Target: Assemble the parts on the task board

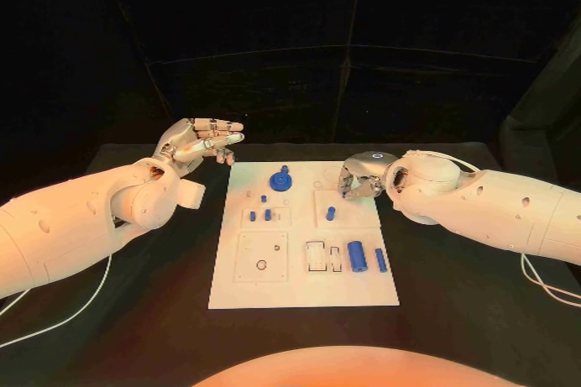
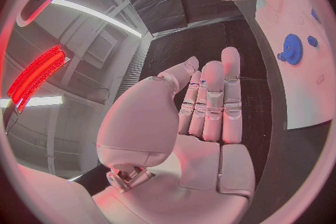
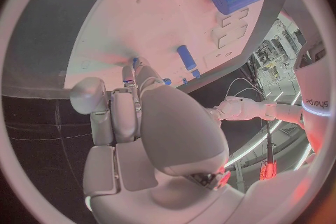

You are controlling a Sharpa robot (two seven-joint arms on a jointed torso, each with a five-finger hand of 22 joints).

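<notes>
Head view: left hand [image 1: 200,141] off task board [image 1: 303,295], right hand [image 1: 361,179] over its edge.

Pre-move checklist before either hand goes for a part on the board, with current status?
1. Left hand free: ok. It is raised off the board's far left corner, fingers apart, holding nothing.
2. Right hand free: cannot tell. Its fingers curl down over the task board near the far right; the right wrist view shows the fingertips above the surface, but not whether they pinch a part.
3. Gear placed on the board: ok, at the far middle.
4. Large cylinder and slim peg reachable: ok, both lie loose at the near right.
5. Small pegs left of centre: cannot tell whether seated.
</notes>
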